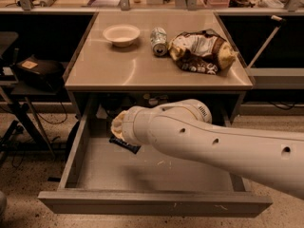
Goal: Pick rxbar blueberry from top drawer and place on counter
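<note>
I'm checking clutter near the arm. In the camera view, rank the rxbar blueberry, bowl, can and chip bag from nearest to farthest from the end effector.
The end effector is at the drawer's back left.
1. rxbar blueberry, right by it in the drawer.
2. bowl, counter back left, and can, back middle: too close to call.
3. chip bag, counter's right.

A single view looks from high in front of the smooth tan-beige rectangular tabletop (pixel 142 70), tilted down and facing its front edge, so the whole top and the wide shallow grey metal drawer (pixel 152 203) standing open beneath it both fit in. The thick white robot arm (pixel 223 144) enters from the lower right, close to the lens; its gripper (pixel 119 131) sits over the drawer's back left part
</note>
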Robot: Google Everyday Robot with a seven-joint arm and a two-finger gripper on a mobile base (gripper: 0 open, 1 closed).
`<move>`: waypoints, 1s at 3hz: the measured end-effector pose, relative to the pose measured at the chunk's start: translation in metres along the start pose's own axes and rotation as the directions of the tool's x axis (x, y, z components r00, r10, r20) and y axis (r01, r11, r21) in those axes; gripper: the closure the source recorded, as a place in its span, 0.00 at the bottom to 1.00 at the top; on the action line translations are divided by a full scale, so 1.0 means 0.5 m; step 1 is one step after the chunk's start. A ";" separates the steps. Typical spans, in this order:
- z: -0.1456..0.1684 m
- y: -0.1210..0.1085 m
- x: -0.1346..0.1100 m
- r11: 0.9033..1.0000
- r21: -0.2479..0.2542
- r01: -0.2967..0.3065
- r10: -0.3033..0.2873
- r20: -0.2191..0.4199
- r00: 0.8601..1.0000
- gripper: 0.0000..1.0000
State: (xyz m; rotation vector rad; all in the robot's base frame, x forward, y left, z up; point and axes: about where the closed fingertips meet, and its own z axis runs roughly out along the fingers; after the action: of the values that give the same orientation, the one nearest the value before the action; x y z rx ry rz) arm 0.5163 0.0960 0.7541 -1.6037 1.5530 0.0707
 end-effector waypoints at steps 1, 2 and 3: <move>0.000 0.000 0.000 1.000 0.000 0.000 0.000 0.000 1.000 0.58; 0.000 0.000 0.000 1.000 0.000 0.000 0.000 0.000 1.000 0.35; 0.000 0.000 0.000 1.000 0.000 0.000 0.000 0.000 1.000 0.12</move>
State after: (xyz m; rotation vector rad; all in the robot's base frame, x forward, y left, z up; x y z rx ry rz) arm 0.5163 0.0960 0.7541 -1.6038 1.5530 0.0706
